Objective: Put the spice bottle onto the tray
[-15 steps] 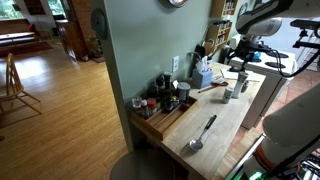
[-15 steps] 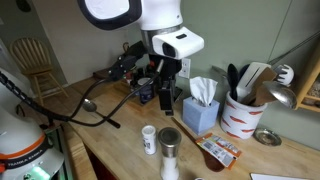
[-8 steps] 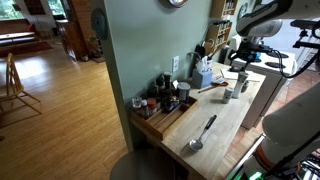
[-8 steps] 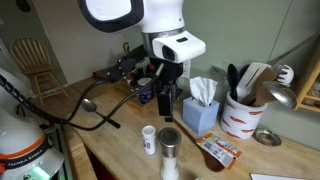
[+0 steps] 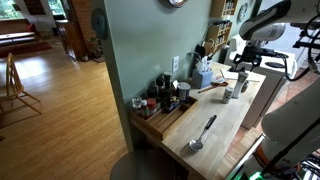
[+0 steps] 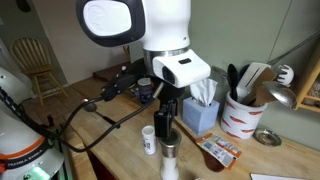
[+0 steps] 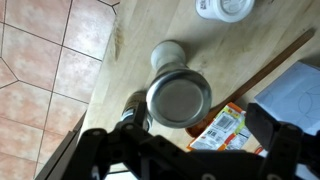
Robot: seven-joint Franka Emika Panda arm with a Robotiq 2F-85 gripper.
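Observation:
The spice bottle (image 6: 168,153) stands upright near the counter's front edge, slim and pale with a metal top. It also shows in an exterior view (image 5: 242,84) and from above in the wrist view (image 7: 180,97). My gripper (image 6: 165,122) hangs directly above it, open and empty, with its fingers (image 7: 190,145) spread to either side of the bottle's top. The wooden tray (image 5: 160,122) lies along the wall at the end of the counter away from the bottle and holds several dark jars.
A small white cup (image 6: 148,140) stands right beside the bottle, also in the wrist view (image 7: 168,53). A tissue box (image 6: 203,105), a utensil crock (image 6: 240,112) and an orange packet (image 7: 225,125) are close by. A metal ladle (image 5: 203,132) lies between bottle and tray.
My gripper has moved from beside the tissue box toward the counter's front edge and down, so that it now sits over the spice bottle. The bottle has not moved.

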